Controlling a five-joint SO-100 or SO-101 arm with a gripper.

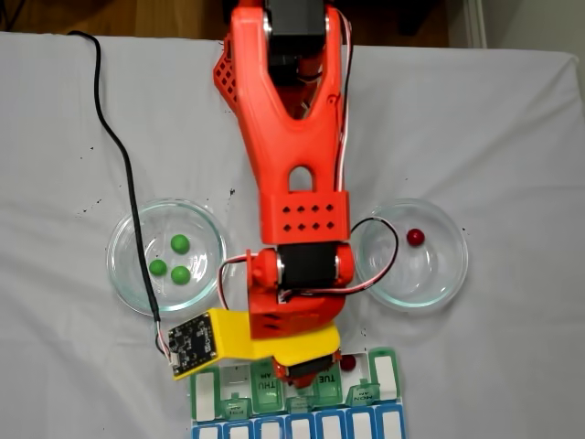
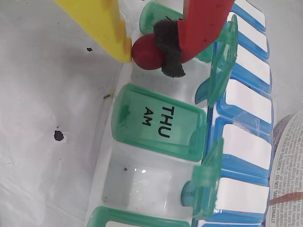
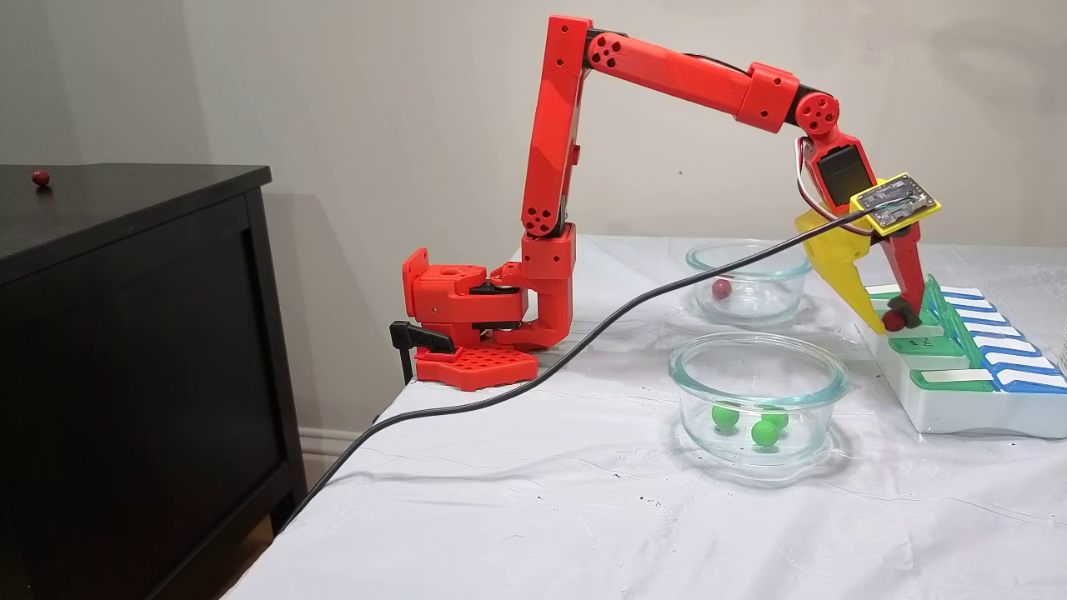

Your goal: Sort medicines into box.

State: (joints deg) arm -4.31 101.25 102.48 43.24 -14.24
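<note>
We saw the gripper (image 2: 147, 51) clamped on a dark red pill (image 2: 148, 52), the ball pinched between the yellow finger (image 2: 102, 23) and the red finger's black pad (image 2: 169, 47). Directly beneath it lay an open compartment (image 2: 163, 78) of the pill organizer (image 2: 156, 156), with the pill just above the compartment's rim; we could not tell whether it touched the plastic. The next compartment along in the wrist view was closed under a green lid marked THU AM (image 2: 158, 123), and beyond that another compartment stood open, its lid (image 2: 203, 182) tilted upright.

In the side fixed view the organizer (image 3: 967, 408) ran its long axis away from the camera, the green row on the arm's side and the blue-lidded row (image 3: 1021, 367) on the far side of the gripper (image 3: 894, 319).

Farther out, well apart from the gripper in the top-down fixed view, one glass dish (image 1: 123, 274) held three green pills (image 1: 174, 261), and the other dish (image 1: 452, 265) held one dark red pill (image 1: 416, 236). The held dark red pill (image 1: 348, 363) showed just beside the gripper over the organizer's green row. A black cable (image 1: 114, 137) crossed the white cloth (image 1: 512, 137).
</note>
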